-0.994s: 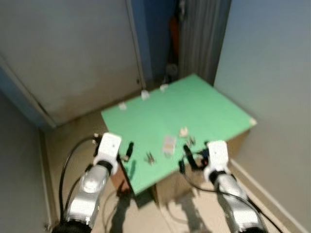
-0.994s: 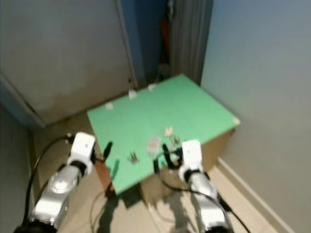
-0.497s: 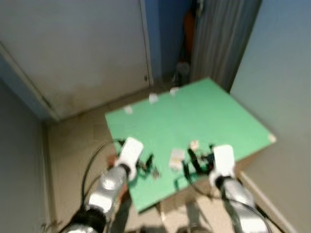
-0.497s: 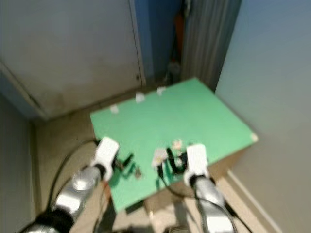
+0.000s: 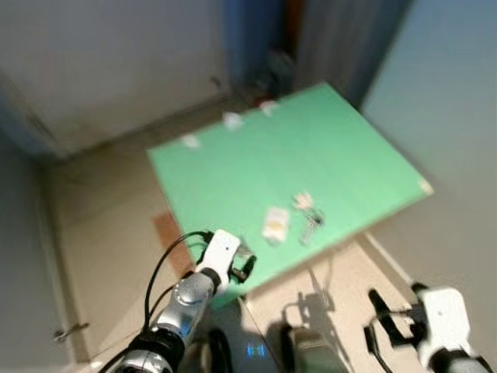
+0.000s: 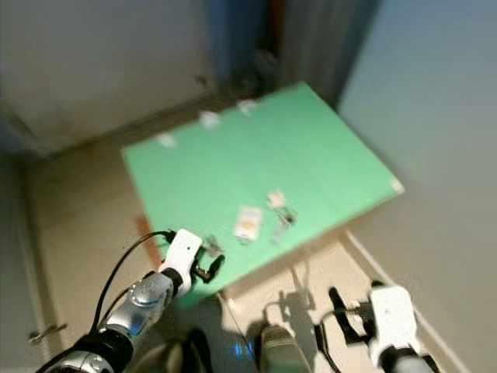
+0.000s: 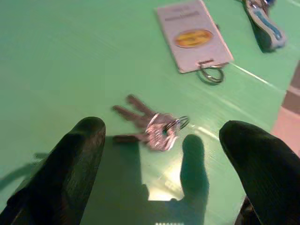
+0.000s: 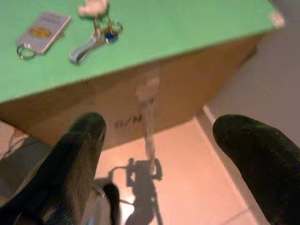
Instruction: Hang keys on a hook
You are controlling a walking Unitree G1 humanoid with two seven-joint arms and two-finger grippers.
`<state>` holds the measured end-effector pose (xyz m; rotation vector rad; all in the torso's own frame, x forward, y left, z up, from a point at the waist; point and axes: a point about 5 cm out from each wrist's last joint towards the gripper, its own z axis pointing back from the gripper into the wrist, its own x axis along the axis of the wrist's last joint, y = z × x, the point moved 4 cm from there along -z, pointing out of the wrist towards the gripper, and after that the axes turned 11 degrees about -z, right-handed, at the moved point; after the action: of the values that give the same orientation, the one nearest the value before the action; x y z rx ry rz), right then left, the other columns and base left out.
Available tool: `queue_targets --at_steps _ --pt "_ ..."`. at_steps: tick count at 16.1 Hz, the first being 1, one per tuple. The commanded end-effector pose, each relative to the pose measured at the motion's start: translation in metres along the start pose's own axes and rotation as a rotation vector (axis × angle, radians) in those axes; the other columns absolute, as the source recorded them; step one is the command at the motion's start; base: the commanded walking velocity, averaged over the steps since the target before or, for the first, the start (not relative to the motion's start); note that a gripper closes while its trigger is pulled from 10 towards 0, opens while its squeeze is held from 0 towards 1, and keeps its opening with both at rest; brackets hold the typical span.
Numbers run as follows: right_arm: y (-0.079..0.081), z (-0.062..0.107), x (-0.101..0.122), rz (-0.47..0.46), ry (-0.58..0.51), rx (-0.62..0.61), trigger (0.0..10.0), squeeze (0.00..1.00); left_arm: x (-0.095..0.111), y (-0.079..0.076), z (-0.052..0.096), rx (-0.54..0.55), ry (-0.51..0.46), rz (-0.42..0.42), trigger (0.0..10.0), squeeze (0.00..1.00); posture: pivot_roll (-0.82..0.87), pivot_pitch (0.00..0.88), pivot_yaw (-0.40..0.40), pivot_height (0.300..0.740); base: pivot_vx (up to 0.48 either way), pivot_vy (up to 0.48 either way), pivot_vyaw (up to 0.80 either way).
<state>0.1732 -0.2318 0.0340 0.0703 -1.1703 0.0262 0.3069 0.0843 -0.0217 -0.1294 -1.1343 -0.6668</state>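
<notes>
Green board [image 5: 233, 163] forms the top of a brown cardboard box [image 8: 140, 108] standing on a beige floor [image 5: 101, 225], with a pale wall [image 5: 458, 93] to the right. The head views are blurred.

Left gripper [image 7: 159, 154]: positioned over the near left edge of the green board. Its two black fingers [image 7: 70, 164] are spread wide apart and hold nothing. A bunch of silver keys on a small ring [image 7: 150, 125] lies flat on the board between the two fingers, touching neither.

Right gripper [image 5: 388, 330]: positioned off the board, over the floor at the near right, in front of the box. Its fingers [image 8: 75, 159] are likewise spread wide and hold nothing.

Other items on the board:
- A white rectangular tag with a yellow oval mark and a metal ring [image 7: 194, 36] lies just beyond the silver keys, toward the middle of the board.
- A second key set with a blue-and-white fob [image 8: 91, 44] lies to the right of the tag, near a small white charm [image 8: 93, 7].
- Three small white hooks [image 5: 231, 120] sit in a row along the far edge, well apart from the keys.
</notes>
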Motion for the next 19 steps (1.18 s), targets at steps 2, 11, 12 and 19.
queue_targets --at_steps 2,11,12,19 --pt "0.009 0.009 0.0 -0.033 0.004 -0.006 10.0 0.0 -0.005 0.0 0.001 -0.029 0.009 -0.061 10.0 0.0 -0.51 0.363 0.09 0.74 0.0 0.0 0.0" --pt "0.015 0.013 0.007 -0.049 0.025 0.019 10.0 0.0 0.008 0.005 -0.005 0.001 -0.031 -0.119 10.0 0.0 -0.52 0.318 0.068 0.74 0.0 0.0 0.0" --pt "0.019 0.01 0.008 -0.054 0.023 0.045 10.0 0.0 0.011 0.015 -0.002 0.062 -0.054 -0.117 10.0 0.0 -0.51 0.309 0.07 0.74 0.0 0.0 0.0" --pt "0.061 -0.052 0.005 -0.098 0.07 0.329 10.0 0.0 0.032 0.035 0.05 0.295 -0.229 0.049 10.0 0.0 -0.23 0.205 0.015 0.74 0.0 0.0 0.0"
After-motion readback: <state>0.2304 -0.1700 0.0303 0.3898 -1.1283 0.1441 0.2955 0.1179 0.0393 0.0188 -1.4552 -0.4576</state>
